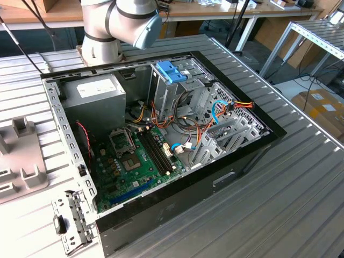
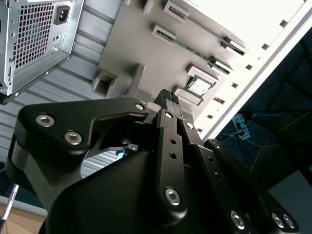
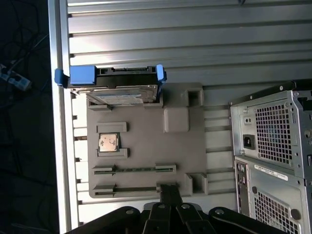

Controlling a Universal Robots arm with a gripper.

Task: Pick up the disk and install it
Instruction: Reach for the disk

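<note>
Inspector: Gripper (image 2: 167, 95) condition?
Clerk: Fingers pressed together with nothing between them, in both wrist views.
Inspector: Beneath it?
Clerk: Grey fixture tray (image 3: 146, 146) on the ribbed metal table (image 3: 195, 39). The computer case (image 3: 273, 146) is just beside the tray.
Inspector: Disk (image 3: 114, 84) location?
Clerk: Standing on edge in a slot at the tray's end, opposite the fingertips and well apart from them. Untouched, not yet installed.
</note>
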